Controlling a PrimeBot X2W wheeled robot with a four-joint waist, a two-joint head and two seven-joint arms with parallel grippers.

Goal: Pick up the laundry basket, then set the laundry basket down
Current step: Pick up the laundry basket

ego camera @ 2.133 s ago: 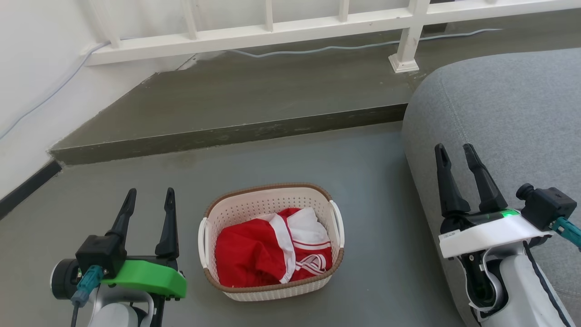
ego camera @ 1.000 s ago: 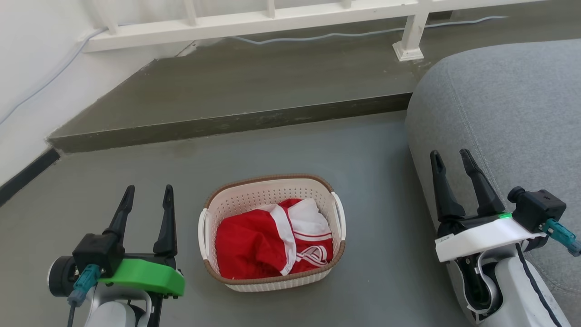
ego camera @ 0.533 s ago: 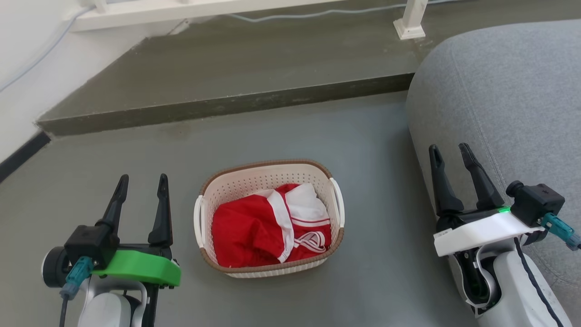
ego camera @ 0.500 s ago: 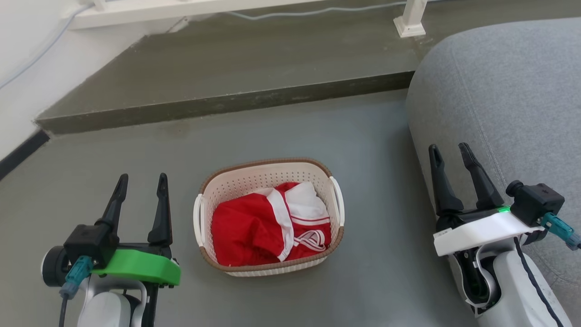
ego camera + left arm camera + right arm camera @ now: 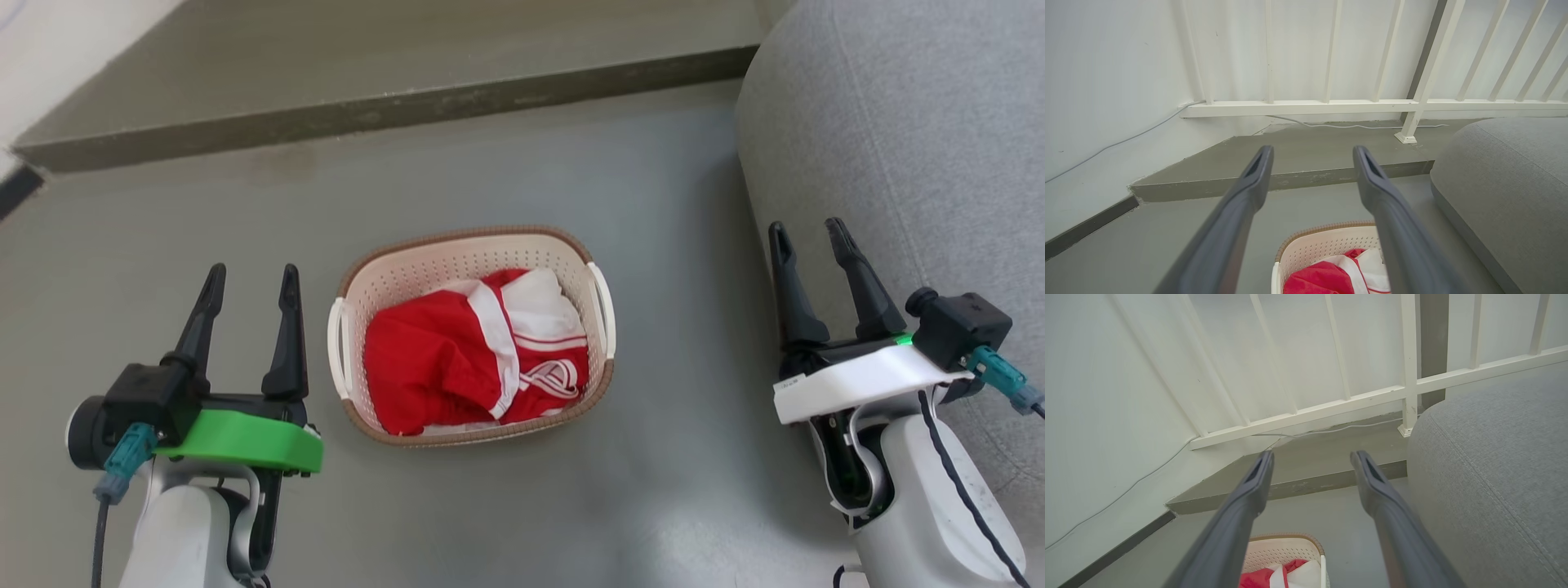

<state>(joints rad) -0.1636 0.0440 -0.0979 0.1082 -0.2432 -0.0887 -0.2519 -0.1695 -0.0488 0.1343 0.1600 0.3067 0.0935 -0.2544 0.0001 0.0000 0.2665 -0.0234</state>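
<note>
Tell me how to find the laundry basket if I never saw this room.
Find the big grey sofa on the right; on the grey floor to its left sits the laundry basket. It is cream-white with holes, a brown rim, and red-and-white clothing inside.

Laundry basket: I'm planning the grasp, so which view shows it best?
The head view: the whole laundry basket with both handles shows. The left and right wrist views each catch its far end at the bottom edge.

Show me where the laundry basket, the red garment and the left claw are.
laundry basket (image 5: pixel 445 263): head view, far perforated wall.
red garment (image 5: pixel 420 367): head view, middle of the red cloth.
left claw (image 5: pixel 252 273): head view, midway between its fingertips.
</note>
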